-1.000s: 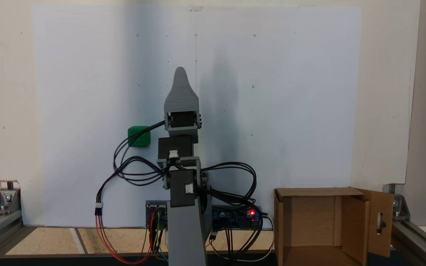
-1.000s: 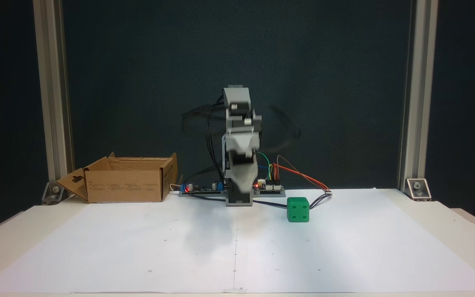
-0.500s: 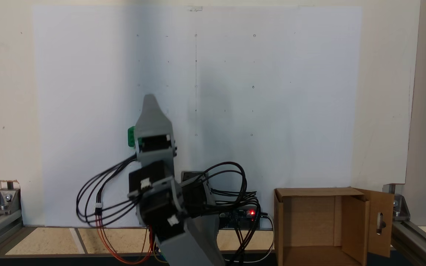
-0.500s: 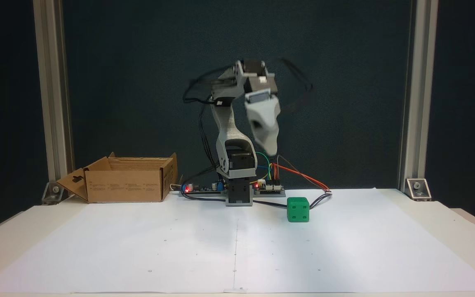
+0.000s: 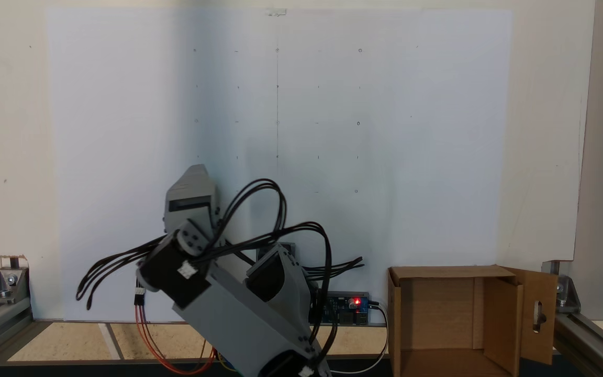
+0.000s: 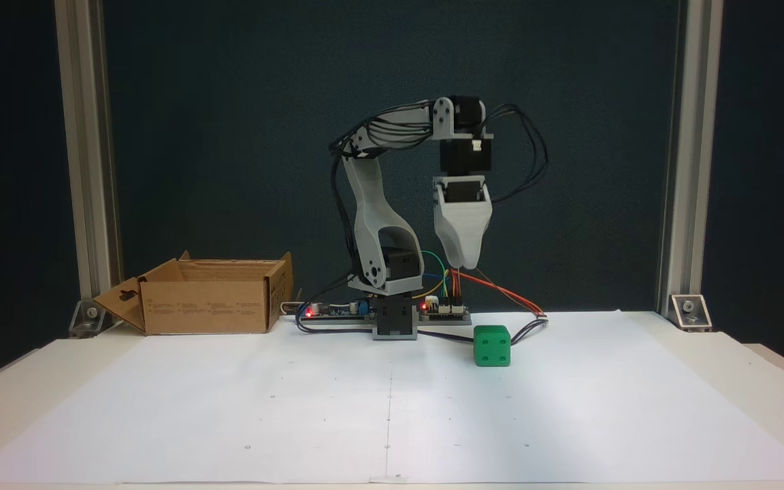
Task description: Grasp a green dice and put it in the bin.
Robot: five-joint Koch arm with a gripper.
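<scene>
The arm (image 6: pixel 371 204) is built of light grey printed links joined by black servo blocks, some marked with small white labels. Bundles of black cables (image 6: pixel 528 153) are looped between the joints. The gripper (image 6: pixel 463 262) is formed as a grey shell tapering to a rounded tip, and the base (image 6: pixel 395 320) is dark.

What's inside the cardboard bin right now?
In a fixed view the bin shows bare cardboard inside; its lowest part is cut off by the frame edge. The green dice sits on the white paper, below the raised gripper.
</scene>
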